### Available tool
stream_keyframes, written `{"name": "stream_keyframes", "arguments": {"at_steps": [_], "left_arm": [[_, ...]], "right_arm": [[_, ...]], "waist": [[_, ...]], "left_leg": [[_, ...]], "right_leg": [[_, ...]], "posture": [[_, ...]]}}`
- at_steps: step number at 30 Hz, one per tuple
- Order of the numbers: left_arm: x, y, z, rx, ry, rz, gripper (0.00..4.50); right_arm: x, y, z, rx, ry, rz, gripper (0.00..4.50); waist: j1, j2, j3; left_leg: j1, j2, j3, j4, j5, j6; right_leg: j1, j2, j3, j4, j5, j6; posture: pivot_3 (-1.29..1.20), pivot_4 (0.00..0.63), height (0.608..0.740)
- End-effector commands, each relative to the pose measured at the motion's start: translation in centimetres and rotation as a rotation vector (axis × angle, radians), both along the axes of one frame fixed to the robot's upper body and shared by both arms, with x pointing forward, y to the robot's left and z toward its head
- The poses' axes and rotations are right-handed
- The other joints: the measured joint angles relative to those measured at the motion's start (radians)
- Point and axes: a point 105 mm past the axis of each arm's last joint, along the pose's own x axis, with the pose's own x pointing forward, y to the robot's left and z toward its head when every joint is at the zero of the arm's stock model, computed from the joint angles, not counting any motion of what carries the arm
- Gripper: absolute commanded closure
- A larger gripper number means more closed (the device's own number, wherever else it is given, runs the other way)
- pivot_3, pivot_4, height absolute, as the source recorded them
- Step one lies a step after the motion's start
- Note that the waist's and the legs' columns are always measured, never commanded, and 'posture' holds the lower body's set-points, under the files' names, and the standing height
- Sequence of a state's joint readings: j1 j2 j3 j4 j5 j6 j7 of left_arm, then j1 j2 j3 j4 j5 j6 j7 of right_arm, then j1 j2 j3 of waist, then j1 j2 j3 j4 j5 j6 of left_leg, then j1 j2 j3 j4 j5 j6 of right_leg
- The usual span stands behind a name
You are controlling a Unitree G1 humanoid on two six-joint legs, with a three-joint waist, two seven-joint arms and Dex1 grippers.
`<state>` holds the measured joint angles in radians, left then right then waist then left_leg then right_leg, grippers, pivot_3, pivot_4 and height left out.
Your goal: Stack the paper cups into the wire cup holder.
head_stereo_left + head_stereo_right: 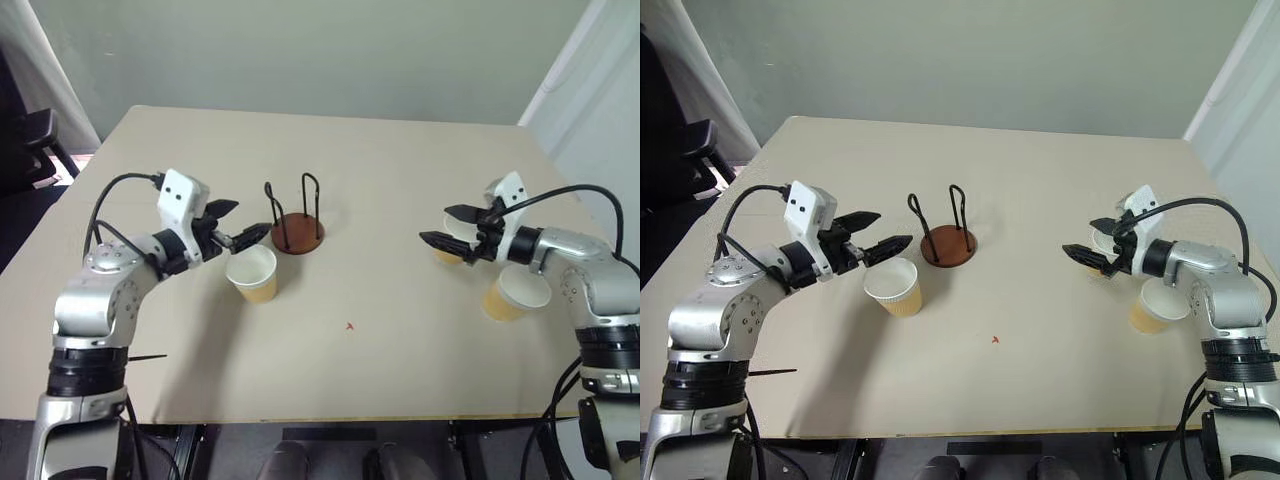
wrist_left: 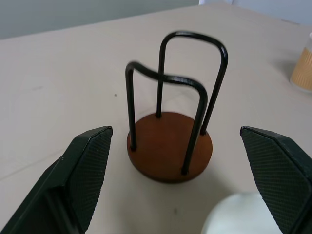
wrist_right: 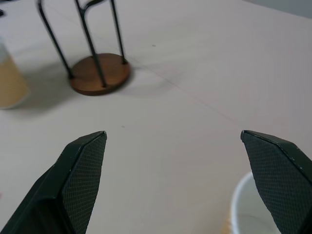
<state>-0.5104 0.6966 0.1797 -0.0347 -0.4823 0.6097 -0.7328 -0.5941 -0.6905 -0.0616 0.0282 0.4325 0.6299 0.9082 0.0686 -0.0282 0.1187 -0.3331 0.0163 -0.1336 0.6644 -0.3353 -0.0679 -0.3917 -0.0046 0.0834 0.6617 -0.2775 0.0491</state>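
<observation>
The wire cup holder (image 1: 300, 236), a reddish-brown disc with two black wire loops, stands empty left of the table's middle. One yellow-tan paper cup (image 1: 252, 274) stands upright just in front of it. My left gripper (image 1: 246, 221) hovers open right above that cup's far rim, pointing at the holder (image 2: 170, 146). Two more paper cups stand at the right: one (image 1: 515, 292) near my right forearm, the other (image 1: 447, 251) partly hidden behind my right gripper (image 1: 436, 225). That gripper is open, empty, and points left toward the holder (image 3: 100, 73).
Everything rests on a beige table (image 1: 350, 140) with its front edge close to me. A small red mark (image 1: 349, 326) lies in front of the middle. A dark chair (image 1: 30, 140) stands beyond the table's left side.
</observation>
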Motion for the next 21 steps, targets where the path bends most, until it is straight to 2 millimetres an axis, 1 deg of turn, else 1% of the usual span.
{"name": "stream_keyframes", "arguments": {"at_steps": [1, 5, 10, 12, 16, 21], "left_arm": [[0.2, -0.5, 1.1, 0.000, -0.049, -0.024, 0.01], [0.2, -0.8, 0.9, -0.001, -0.047, -0.048, 0.01], [0.3, -0.9, 0.6, 0.002, -0.040, -0.064, 0.01], [0.2, -1.0, 0.5, 0.005, -0.035, -0.074, 0.01], [0.0, -1.2, 0.0, 0.009, -0.016, -0.100, 0.01], [-0.3, -1.6, -0.5, 0.025, 0.006, -0.145, 0.01]], "right_arm": [[-1.4, 0.5, 2.0, 0.007, -0.075, 0.070, 0.04], [-1.8, 0.9, 2.8, -0.006, -0.146, 0.094, 0.04], [-2.7, 1.3, 3.0, -0.020, -0.213, 0.152, 0.04], [-3.2, 1.3, 2.8, -0.015, -0.181, 0.195, 0.04], [-3.6, 1.2, 3.1, 0.002, -0.156, 0.230, 0.04], [-4.5, 1.3, 2.9, -0.006, -0.121, 0.289, 0.04]], "waist": [[0.000, 0.000, 0.000], [-0.001, 0.000, 0.000], [-0.001, 0.000, 0.000], [-0.001, 0.000, 0.000], [-0.001, 0.000, 0.000], [-0.001, 0.000, 0.000]], "left_leg": [[0.000, 0.000, 0.000, 0.000, 0.000, 0.000], [0.000, 0.000, 0.000, 0.000, 0.000, 0.000], [0.000, 0.000, 0.000, 0.000, 0.000, 0.000], [0.000, 0.000, 0.000, 0.000, 0.000, 0.000], [0.000, 0.000, 0.000, 0.001, 0.000, 0.000], [0.000, 0.000, 0.000, 0.000, 0.000, 0.000]], "right_leg": [[0.000, 0.000, 0.000, 0.000, 0.000, 0.000], [0.000, 0.000, 0.000, 0.000, 0.000, 0.000], [0.000, 0.000, 0.000, 0.000, 0.000, 0.000], [0.000, 0.000, 0.000, 0.000, 0.000, 0.000], [0.000, 0.000, 0.000, 0.000, 0.000, 0.000], [0.000, 0.000, 0.000, 0.000, 0.000, 0.000]], "posture": [[0.00, 0.150, 0.740], [0.00, 0.150, 0.740], [0.00, 0.150, 0.740], [0.00, 0.150, 0.740], [0.00, 0.150, 0.740], [0.00, 0.150, 0.740]]}}
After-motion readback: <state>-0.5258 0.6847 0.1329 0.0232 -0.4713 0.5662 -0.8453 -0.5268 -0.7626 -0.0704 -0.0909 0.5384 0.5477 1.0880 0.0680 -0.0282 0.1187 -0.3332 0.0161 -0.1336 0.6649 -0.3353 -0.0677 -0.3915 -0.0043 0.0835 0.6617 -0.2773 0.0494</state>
